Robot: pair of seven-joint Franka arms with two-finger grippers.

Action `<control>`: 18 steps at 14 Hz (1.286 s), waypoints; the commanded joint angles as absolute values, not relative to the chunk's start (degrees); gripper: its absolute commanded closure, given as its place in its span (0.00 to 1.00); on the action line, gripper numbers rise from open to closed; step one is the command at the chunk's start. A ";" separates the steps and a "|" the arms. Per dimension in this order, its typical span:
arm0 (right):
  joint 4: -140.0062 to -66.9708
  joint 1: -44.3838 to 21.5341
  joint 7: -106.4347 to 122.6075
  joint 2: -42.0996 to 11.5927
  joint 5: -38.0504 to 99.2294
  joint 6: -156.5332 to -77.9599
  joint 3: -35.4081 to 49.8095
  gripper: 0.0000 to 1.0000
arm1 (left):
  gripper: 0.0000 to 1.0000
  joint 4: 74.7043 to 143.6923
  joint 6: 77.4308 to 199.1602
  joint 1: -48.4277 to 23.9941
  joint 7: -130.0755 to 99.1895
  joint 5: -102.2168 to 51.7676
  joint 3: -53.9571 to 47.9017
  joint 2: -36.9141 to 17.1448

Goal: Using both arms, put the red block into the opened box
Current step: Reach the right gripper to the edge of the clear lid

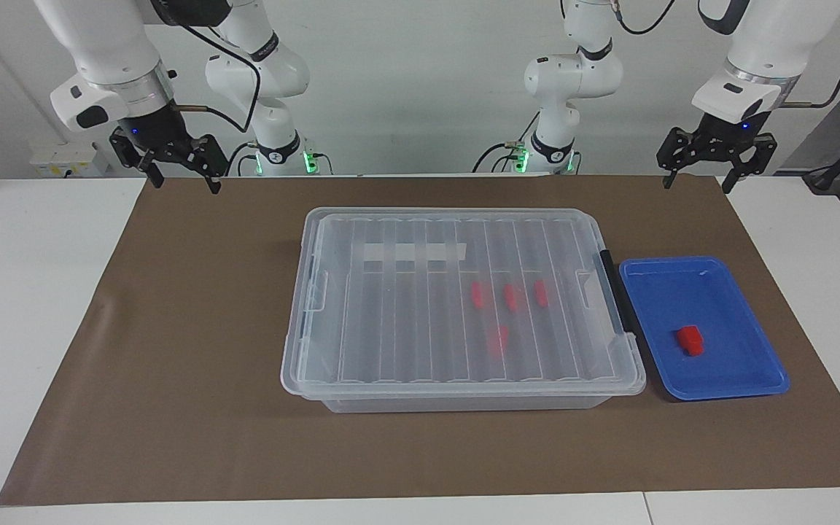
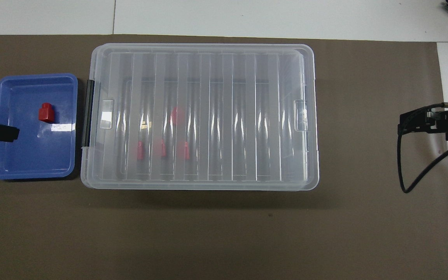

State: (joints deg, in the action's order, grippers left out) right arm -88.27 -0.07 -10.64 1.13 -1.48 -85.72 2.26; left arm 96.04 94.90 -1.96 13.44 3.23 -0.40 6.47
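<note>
On the brown mat (image 1: 172,379) that covers the middle of the worktop (image 1: 26,292) sits the box (image 1: 456,394), its ribbed lid (image 1: 420,306) shut, so the way in is closed off. A white strip (image 1: 413,252) of light lies on the lid and a black latch (image 1: 615,300) clamps the end toward the left arm. Four red blocks (image 1: 511,296) show blurred through the lid, inside the box. Just beside the latch end lies a blue tray (image 1: 748,364), and the red block (image 1: 690,340) stands in it, alone and uncovered. The left hand (image 1: 715,162) hangs raised over the mat's edge near the tray, fingers spread and empty. The right hand (image 1: 172,162) waits raised at the other end of the mat, also spread and empty.
</note>
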 commanded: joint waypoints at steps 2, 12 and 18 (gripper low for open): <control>-88.42 0.53 -10.37 1.32 -0.79 -85.60 2.46 0.00 | 0.00 96.42 94.39 -2.02 13.10 4.39 -0.44 7.29; -90.52 -0.70 -10.99 1.67 -0.79 -89.11 2.81 0.01 | 0.00 96.33 94.39 -2.02 13.10 4.39 -0.44 7.21; -97.02 -5.09 -12.73 1.67 -0.79 -98.60 2.81 0.07 | 0.00 96.42 94.39 -2.02 13.10 4.39 -0.35 7.29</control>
State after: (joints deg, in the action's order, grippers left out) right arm -93.73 -3.91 -10.84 0.98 -1.36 -94.95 2.78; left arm 96.04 94.90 -1.96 13.44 3.23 -0.40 6.47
